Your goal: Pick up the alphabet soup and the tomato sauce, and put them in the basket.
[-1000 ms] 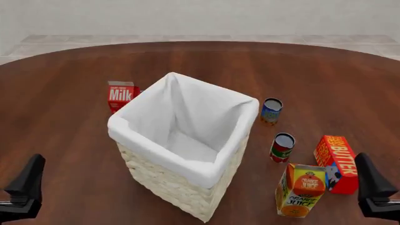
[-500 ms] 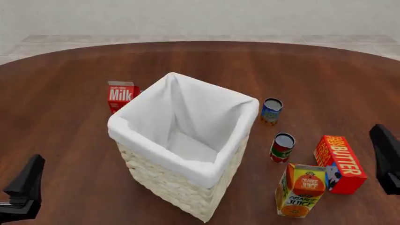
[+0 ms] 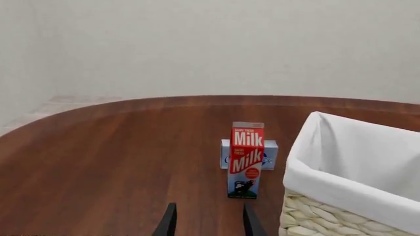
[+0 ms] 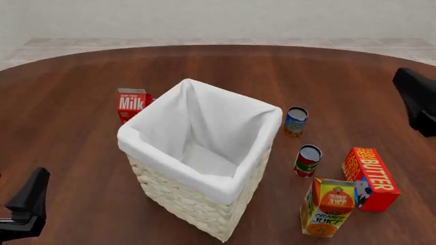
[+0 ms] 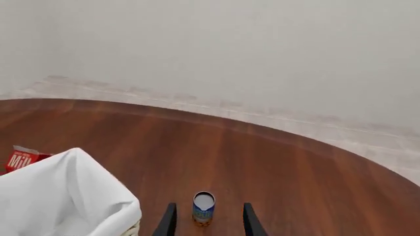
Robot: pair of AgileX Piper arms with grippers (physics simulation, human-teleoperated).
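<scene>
The alphabet soup (image 4: 295, 120), a blue-labelled can, stands upright just right of the basket (image 4: 184, 204). The tomato sauce (image 4: 307, 160), a red-and-green can, stands upright nearer me, beside the basket's right corner. My right gripper (image 4: 415, 99) is at the far right edge, raised above the table to the right of both cans. In the right wrist view it (image 5: 206, 231) is open and empty, with the alphabet soup (image 5: 203, 208) standing ahead between the fingers' lines and the basket (image 5: 66, 201) beside it. My left gripper (image 4: 26, 204) is low at the near left, open and empty in the left wrist view (image 3: 208, 227).
A red milk carton (image 4: 131, 104) stands by the basket's far left side, with a pale blue box (image 3: 268, 156) behind it. A red butter box (image 4: 370, 178) and an orange juice carton (image 4: 327, 206) stand near the front right, close to the tomato sauce.
My right arm has risen from low at the near right corner to well above the table at the right edge. The left arm and all objects have not moved.
</scene>
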